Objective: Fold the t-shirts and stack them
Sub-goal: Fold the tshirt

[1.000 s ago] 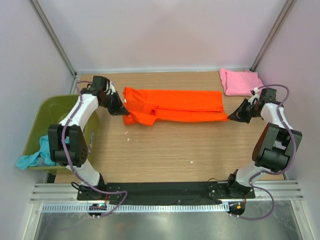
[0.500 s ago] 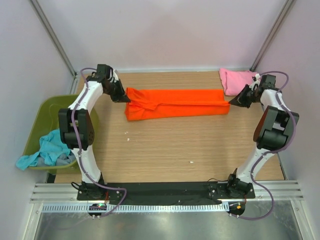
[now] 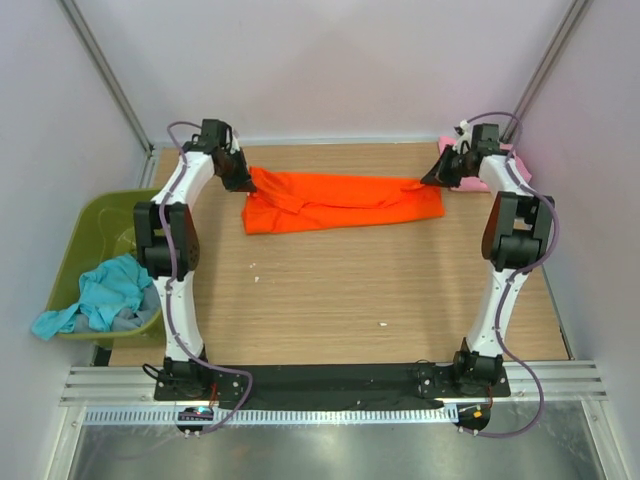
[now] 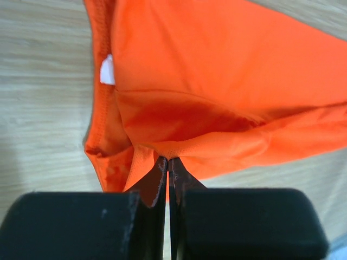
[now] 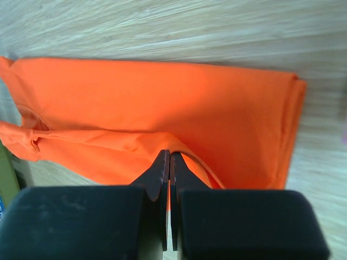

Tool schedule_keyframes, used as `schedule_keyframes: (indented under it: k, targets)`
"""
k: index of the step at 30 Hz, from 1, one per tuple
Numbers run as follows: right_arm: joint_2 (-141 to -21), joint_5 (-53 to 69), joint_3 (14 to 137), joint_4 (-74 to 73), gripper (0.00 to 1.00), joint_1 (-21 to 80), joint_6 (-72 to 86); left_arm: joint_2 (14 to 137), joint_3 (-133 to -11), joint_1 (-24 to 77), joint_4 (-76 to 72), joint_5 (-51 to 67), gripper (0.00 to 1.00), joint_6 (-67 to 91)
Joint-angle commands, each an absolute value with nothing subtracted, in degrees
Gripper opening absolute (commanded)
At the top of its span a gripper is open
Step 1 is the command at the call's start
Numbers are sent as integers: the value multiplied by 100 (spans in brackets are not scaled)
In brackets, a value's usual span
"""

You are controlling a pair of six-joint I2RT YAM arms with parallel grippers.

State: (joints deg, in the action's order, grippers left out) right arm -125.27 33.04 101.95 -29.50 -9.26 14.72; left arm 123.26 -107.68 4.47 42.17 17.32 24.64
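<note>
A bright orange t-shirt [image 3: 340,201] lies stretched in a long folded band across the far part of the wooden table. My left gripper [image 3: 243,180] is shut on its left end; the left wrist view shows the jaws [image 4: 168,160] pinching an orange edge [image 4: 217,97]. At the band's right end my right gripper [image 3: 430,178] is also shut on the cloth, with its jaws [image 5: 169,155] pinching a fold of the orange shirt [image 5: 162,103]. A pale pink t-shirt [image 3: 470,180] sits at the far right corner, mostly hidden by the right arm. A teal t-shirt [image 3: 105,295] hangs in the tub.
An olive-green plastic tub [image 3: 82,235] stands off the table's left edge. White walls and metal posts close in the back and sides. The arm bases sit on a black rail [image 3: 330,380] at the near edge.
Both grippers have carried the shirt's held edge away from the bases toward the far side. The right arm now covers most of the pink shirt.
</note>
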Motion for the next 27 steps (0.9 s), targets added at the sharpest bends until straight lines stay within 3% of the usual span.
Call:
schedule_keyframes:
  k: [1, 13, 14, 15, 16, 18, 21, 27]
  targets:
    - [-12630, 3226, 10590, -2751, 1, -756, 1345, 12515, -11214, 413, 3973, 1240, 0, 2303]
    - [-12340, 2743, 10451, -2874, 1, -870, 1169, 12692, -11769, 431, 3858, 861, 0, 2460]
    - [-12322, 2707, 10407, -2883, 1, -879, 1160, 12691, -11751, 431, 3832, 853, 3, 2487]
    - [-12322, 2664, 10380, -2883, 1, -879, 1143, 12683, -11742, 439, 3797, 809, 13, 2496]
    - [-12322, 2620, 10354, -2883, 5, -879, 1099, 12683, -11751, 448, 3727, 687, 47, 2522]
    - [-12322, 2297, 10345, -2839, 24, -879, 1090, 12761, -11856, 510, 3657, 502, 68, 2496]
    - [-12217, 1978, 10441, -2891, 45, -870, 977, 12832, -12242, 606, 3595, 45, 78, 2233]
    - [-11813, 2363, 10556, -2979, 49, -853, 931, 12384, -12156, 650, 3805, 165, 81, 2136]
